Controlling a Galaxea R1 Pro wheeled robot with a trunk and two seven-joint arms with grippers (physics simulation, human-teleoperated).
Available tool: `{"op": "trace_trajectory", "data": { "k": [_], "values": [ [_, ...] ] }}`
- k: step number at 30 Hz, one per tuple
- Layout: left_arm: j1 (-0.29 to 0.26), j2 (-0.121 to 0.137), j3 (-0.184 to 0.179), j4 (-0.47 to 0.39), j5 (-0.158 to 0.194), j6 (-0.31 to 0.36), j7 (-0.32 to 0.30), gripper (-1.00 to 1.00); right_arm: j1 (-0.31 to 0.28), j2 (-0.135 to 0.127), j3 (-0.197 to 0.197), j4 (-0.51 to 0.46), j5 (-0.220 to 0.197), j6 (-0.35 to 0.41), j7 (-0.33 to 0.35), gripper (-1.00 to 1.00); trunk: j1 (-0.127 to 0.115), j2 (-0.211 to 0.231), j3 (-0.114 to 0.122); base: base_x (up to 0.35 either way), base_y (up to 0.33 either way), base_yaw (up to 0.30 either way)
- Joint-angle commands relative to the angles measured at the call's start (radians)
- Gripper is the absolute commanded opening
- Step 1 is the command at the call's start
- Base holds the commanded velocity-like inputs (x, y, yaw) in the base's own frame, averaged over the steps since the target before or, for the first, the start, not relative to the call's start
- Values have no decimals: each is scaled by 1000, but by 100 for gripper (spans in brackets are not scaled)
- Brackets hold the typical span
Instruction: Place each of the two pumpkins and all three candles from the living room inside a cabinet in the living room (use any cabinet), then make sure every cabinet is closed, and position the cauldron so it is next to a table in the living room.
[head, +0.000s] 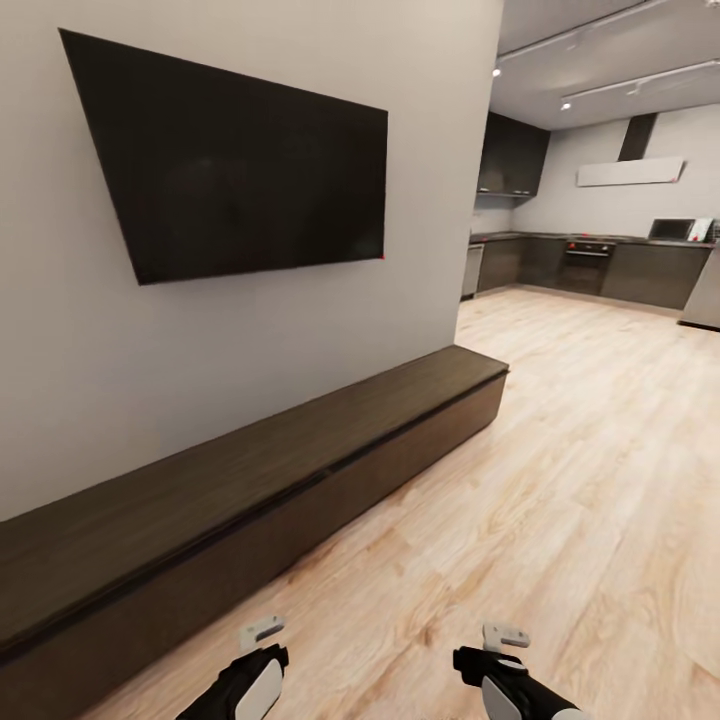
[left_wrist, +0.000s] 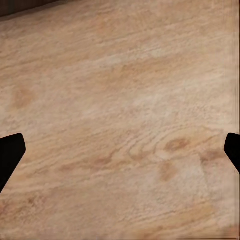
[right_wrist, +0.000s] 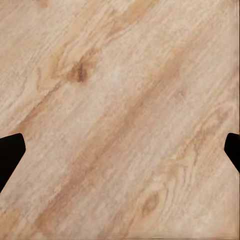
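Note:
The cabinet (head: 300, 470), a long low dark-brown console, runs along the white wall from the lower left to mid-picture, and its flat fronts look flush and closed. My left gripper (left_wrist: 120, 155) is open over bare wooden floor, its dark fingertips (left_wrist: 10, 155) far apart. My right gripper (right_wrist: 120, 152) is also open above the floor and holds nothing. In the head view both arms hang low at the bottom edge, the left arm (head: 245, 685) near the cabinet's front and the right arm (head: 505, 680) beside it. The pumpkins, candles and cauldron are out of view.
A large black TV (head: 230, 160) hangs on the wall above the cabinet. Light wooden floor (head: 560, 480) stretches to the right toward a kitchen (head: 590, 265) with dark cupboards and an oven at the back.

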Motion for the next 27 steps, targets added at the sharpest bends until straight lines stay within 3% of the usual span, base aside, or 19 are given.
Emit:
{"op": "trace_trajectory", "data": {
  "k": [1, 8, 13, 17, 23, 27],
  "values": [
    [0, 2, -8, -2, 5, 6, 8, 100, -1, 0, 8, -1, -7, 3, -6, 100, -4, 7, 1, 0, 0, -234],
    [0, 4, -7, 4, 6, 4, 7, 100, -1, 0, 8, -1, -7, 3, -6, 100, -31, 56, 16, 0, 0, -234],
    [0, 8, -6, 56, 5, -64, 5, 100, -1, 2, 8, -1, -7, 3, -6, 100, -50, 91, 27, 0, 0, -235],
    [0, 42, -5, 65, 3, -77, 5, 100, 0, 3, 8, -1, -7, 2, -6, 100, -65, 119, 36, 0, 0, -234],
    [0, 59, -6, 66, 1, -80, 3, 100, 1, 5, 8, -1, -5, 0, -6, 100, -88, 161, 49, 0, 0, -234],
    [0, 108, -6, 66, 0, -80, 0, 100, 1, 6, 8, -1, -5, 0, -6, 100, -104, 189, 58, 0, 0, -234]
  ]
}}
